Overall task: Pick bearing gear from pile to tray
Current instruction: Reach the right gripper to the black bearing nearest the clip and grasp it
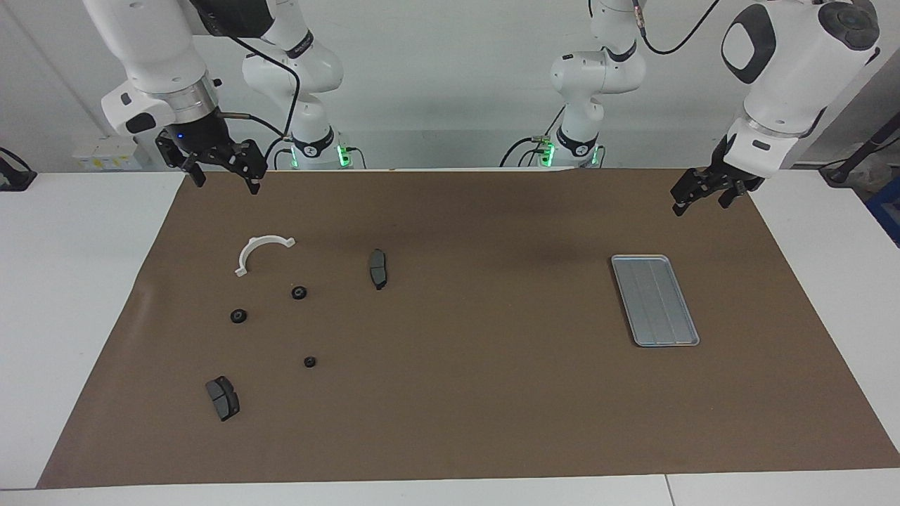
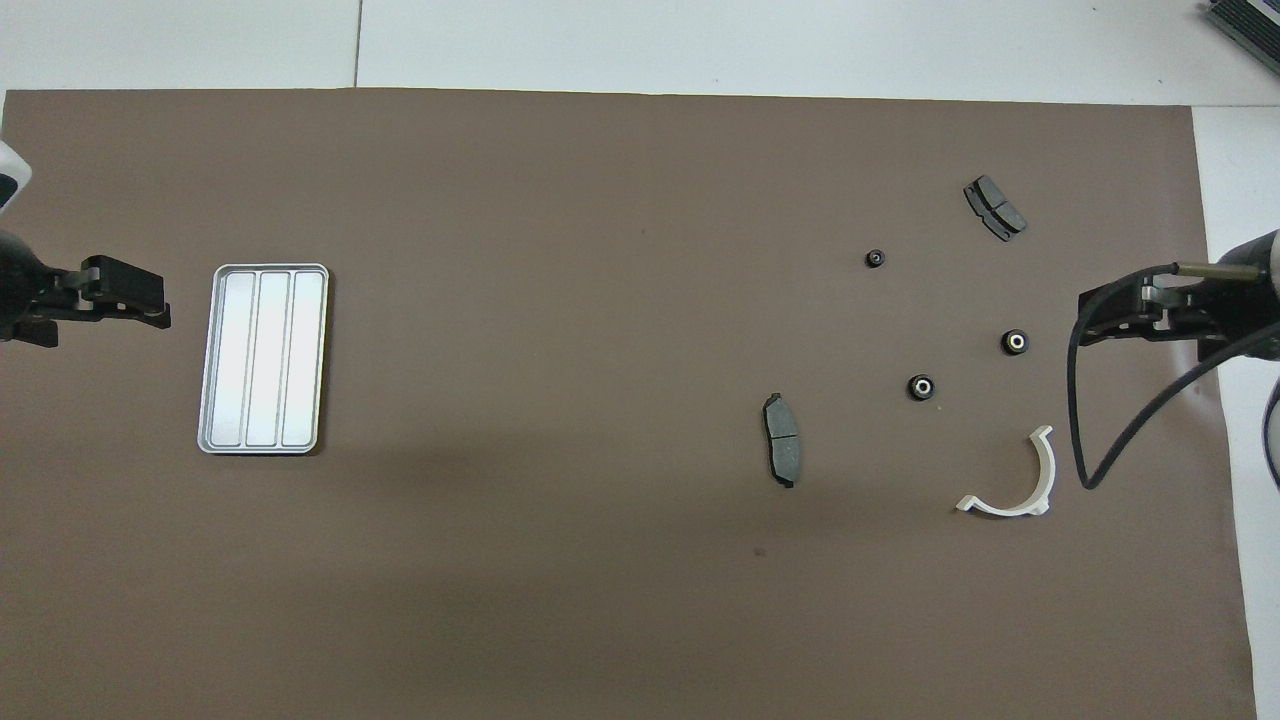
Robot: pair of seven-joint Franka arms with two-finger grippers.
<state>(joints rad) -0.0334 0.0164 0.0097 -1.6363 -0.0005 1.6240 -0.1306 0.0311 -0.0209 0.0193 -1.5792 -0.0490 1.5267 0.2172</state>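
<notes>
The pile lies toward the right arm's end of the table. It holds three small black bearing gears (image 1: 299, 292) (image 1: 238, 316) (image 1: 309, 362), also seen from overhead (image 2: 921, 386) (image 2: 1015, 342) (image 2: 875, 258). The silver tray (image 1: 654, 300) (image 2: 263, 358) sits bare toward the left arm's end. My right gripper (image 1: 226, 184) (image 2: 1090, 320) hangs open over the mat's edge beside the pile, holding nothing. Raised over the mat beside the tray, my left gripper (image 1: 701, 204) (image 2: 150, 300) is open and holds nothing.
Two dark grey brake pads (image 1: 377, 268) (image 1: 223, 398) and a white arc-shaped bracket (image 1: 260, 251) lie among the gears. A brown mat (image 1: 478, 393) covers most of the white table. A black cable (image 2: 1120, 420) loops from the right arm.
</notes>
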